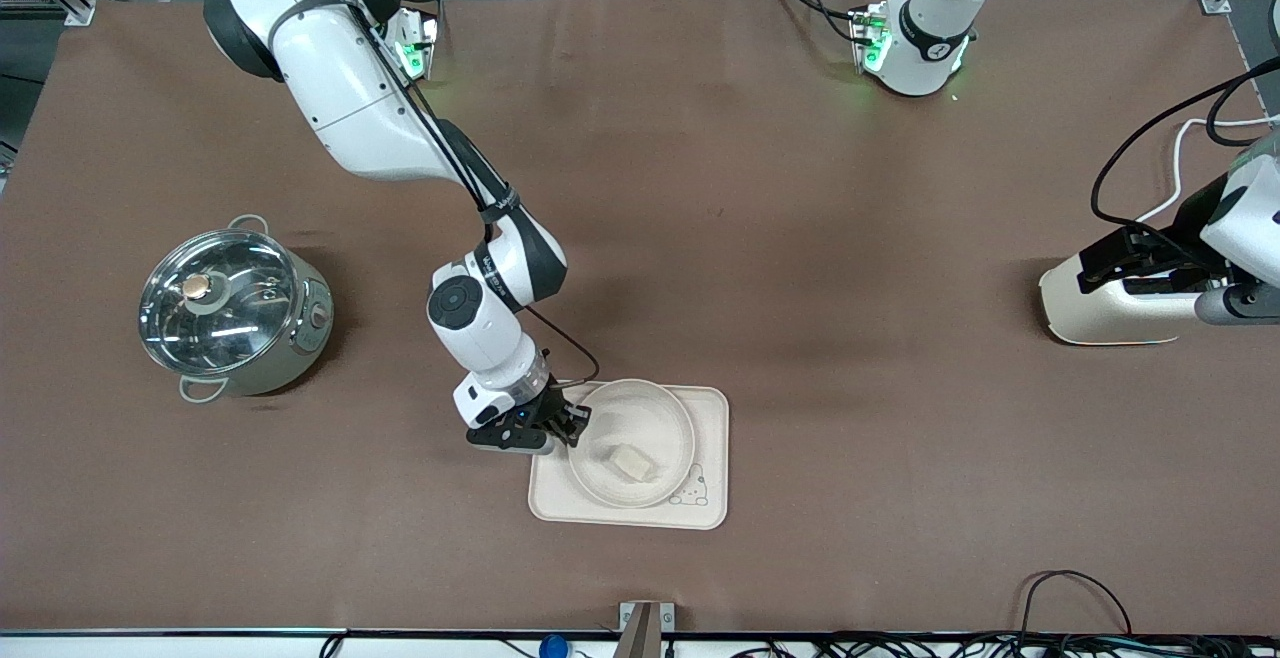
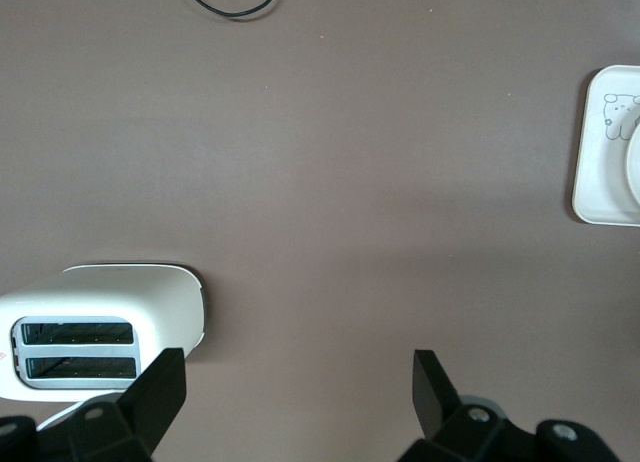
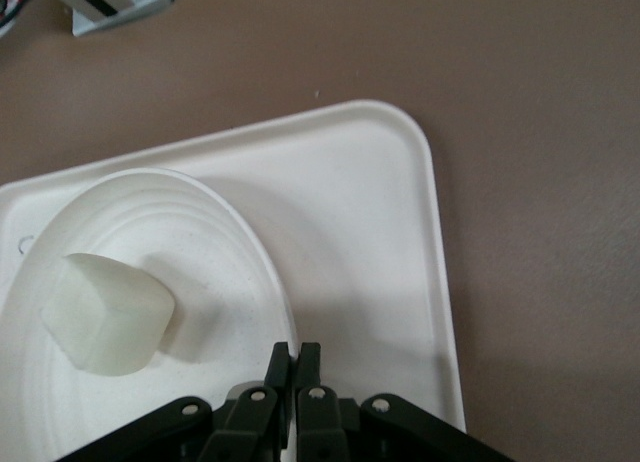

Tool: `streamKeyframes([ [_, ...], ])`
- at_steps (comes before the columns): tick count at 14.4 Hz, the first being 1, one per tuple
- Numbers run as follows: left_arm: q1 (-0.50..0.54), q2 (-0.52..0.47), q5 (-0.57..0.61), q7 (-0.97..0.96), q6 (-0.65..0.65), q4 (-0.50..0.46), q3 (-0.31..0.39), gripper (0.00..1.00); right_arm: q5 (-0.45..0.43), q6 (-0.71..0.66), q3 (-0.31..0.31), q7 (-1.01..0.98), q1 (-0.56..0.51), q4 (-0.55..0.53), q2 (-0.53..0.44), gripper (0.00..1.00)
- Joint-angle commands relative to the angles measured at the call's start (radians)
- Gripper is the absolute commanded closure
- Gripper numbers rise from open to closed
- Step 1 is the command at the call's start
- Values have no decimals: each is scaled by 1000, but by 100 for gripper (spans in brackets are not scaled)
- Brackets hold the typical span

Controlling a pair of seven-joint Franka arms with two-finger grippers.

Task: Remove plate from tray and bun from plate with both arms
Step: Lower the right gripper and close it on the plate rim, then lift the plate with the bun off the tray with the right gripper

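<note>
Nothing is removed yet — the bun (image 1: 633, 462) lies on the plate (image 1: 607, 408), the plate sits on the tray (image 1: 712, 458), the right gripper (image 1: 573, 425) is clenched on the plate's rim (the left gripper (image 2: 298, 382) waits spread wide beside the toaster (image 2: 105, 330)).
</note>
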Motion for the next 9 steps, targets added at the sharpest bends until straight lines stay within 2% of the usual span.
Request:
streamKeyframes([
  [1,-1,9,14,-4,6,16,-2,0,32,-34,29,13,-31,-22,-57,100],
  [4,2,9,14,-2,6,16,-2,0,60,-146,30,51,-31,-44,-127,100],
  [5,1,9,14,-2,6,16,-2,0,93,-142,42,71,-33,-71,-140,100],
  [6,-1,9,14,-2,6,16,-2,0,147,-110,61,66,-36,-102,-154,100],
  [9,-1,12,13,-2,6,15,-2,0,163,22,68,68,-19,-298,-241,100],
])
